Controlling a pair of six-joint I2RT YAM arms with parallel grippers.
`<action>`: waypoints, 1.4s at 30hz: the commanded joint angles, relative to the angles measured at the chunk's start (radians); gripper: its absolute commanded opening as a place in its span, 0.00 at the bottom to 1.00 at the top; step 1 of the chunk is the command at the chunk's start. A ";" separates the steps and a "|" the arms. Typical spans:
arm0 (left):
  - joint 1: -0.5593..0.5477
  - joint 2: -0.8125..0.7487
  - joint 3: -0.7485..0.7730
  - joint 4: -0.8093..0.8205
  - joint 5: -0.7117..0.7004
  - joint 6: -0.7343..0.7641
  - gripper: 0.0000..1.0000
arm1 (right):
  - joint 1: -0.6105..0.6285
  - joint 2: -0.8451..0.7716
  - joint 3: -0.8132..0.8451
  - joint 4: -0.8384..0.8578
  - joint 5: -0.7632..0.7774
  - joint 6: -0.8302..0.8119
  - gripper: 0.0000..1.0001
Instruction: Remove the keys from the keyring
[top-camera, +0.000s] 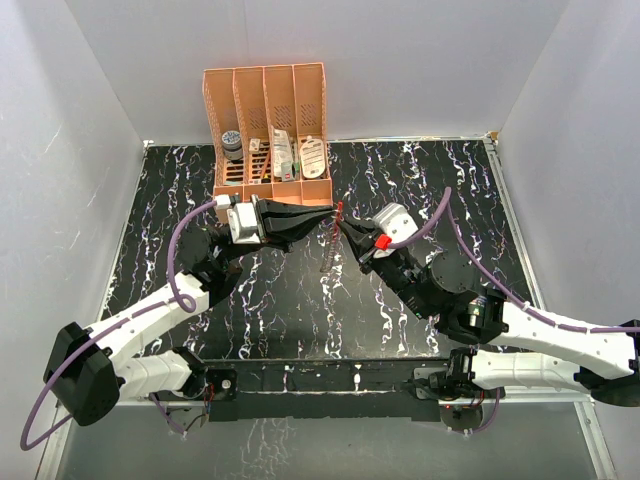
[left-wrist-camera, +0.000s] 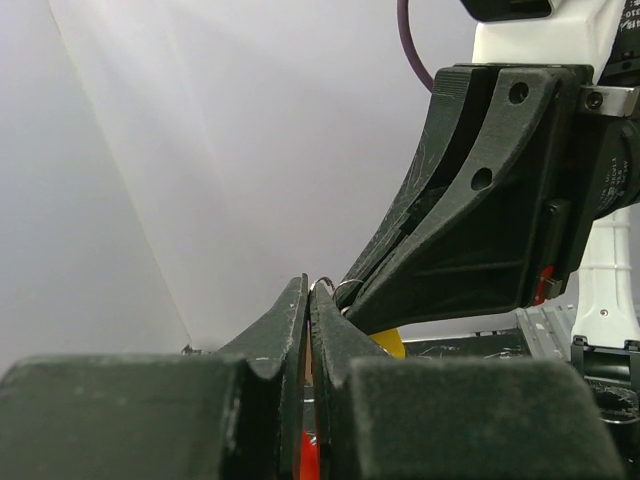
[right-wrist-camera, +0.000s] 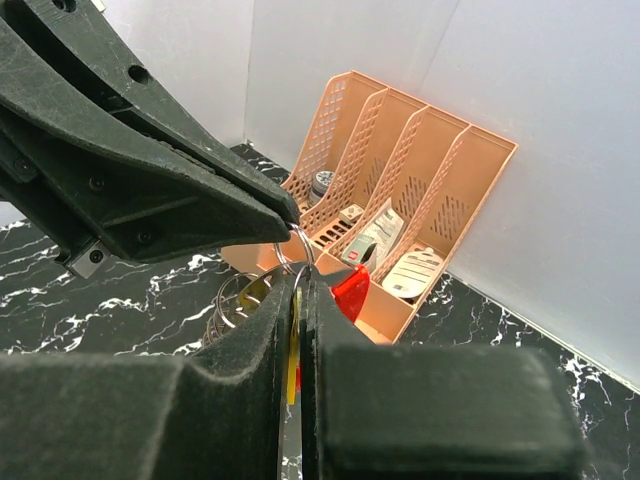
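My left gripper (top-camera: 328, 214) and right gripper (top-camera: 346, 230) meet tip to tip above the table's middle. In the left wrist view my left gripper (left-wrist-camera: 309, 285) is shut on the keyring: the red tag (left-wrist-camera: 309, 455) shows between its fingers and the thin wire ring (left-wrist-camera: 326, 284) sticks out at the tips. In the right wrist view my right gripper (right-wrist-camera: 297, 275) is shut on a flat yellow key (right-wrist-camera: 292, 345) hanging on the ring (right-wrist-camera: 300, 245). The red tag (right-wrist-camera: 352, 290) shows just behind. More wire rings (right-wrist-camera: 232, 300) hang below (top-camera: 326, 255).
An orange slotted rack (top-camera: 270, 120) with several small items stands at the table's back edge, just behind the grippers; it also shows in the right wrist view (right-wrist-camera: 400, 170). The black marbled table (top-camera: 250, 300) is walled in by white panels.
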 joint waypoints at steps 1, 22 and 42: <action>0.003 -0.052 0.011 0.008 -0.041 0.050 0.00 | -0.002 -0.012 0.074 -0.002 0.062 -0.022 0.00; 0.002 -0.031 0.021 -0.062 -0.045 0.077 0.00 | -0.002 -0.014 0.191 -0.115 0.083 -0.061 0.00; 0.003 0.047 0.167 -0.128 0.049 -0.351 0.03 | -0.002 -0.010 0.189 -0.105 0.095 -0.071 0.00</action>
